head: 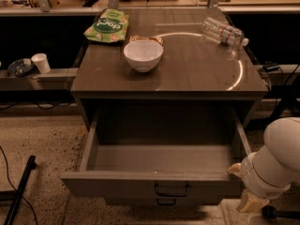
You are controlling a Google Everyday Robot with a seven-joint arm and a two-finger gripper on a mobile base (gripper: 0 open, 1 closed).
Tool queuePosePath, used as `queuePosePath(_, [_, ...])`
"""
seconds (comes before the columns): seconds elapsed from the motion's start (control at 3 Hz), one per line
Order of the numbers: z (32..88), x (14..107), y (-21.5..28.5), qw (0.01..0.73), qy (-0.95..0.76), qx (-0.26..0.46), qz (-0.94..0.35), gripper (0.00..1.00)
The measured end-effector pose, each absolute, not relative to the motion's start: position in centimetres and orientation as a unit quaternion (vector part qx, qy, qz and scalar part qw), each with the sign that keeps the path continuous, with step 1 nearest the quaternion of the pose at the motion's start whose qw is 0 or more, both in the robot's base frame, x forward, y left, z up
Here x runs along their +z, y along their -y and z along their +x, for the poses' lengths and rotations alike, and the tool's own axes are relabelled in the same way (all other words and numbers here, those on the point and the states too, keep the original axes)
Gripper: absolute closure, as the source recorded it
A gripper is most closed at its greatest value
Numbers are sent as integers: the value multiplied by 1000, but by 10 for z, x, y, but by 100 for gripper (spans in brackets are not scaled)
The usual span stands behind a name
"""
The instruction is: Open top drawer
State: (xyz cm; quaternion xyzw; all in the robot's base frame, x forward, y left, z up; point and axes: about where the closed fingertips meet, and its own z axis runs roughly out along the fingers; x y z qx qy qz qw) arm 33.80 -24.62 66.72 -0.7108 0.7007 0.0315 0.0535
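Matte grey top drawer stands pulled out, floor showing. White round bowl at 12 o'clock. Gripper at 4 o'clock, seemingly touching drawer's corner; open or closed, cannot tell.

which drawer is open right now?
The top drawer, pulled far out with its grey box exposed. The lower drawer only peeks from beneath its front. The gripper hangs beside its right front corner.

Grey top drawer w/ black loop handle pulled wide open; claw by its front-right corner.
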Motion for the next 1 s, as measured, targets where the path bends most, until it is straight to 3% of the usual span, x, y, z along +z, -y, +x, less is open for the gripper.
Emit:
queuePosePath(0.33, [335,669,244,51,-699,30,-712,30])
queuePosePath(0.67, [335,669,244,51,-699,30,-712,7])
queuePosePath(1.0, [335,669,244,51,-699,30,-712,0])
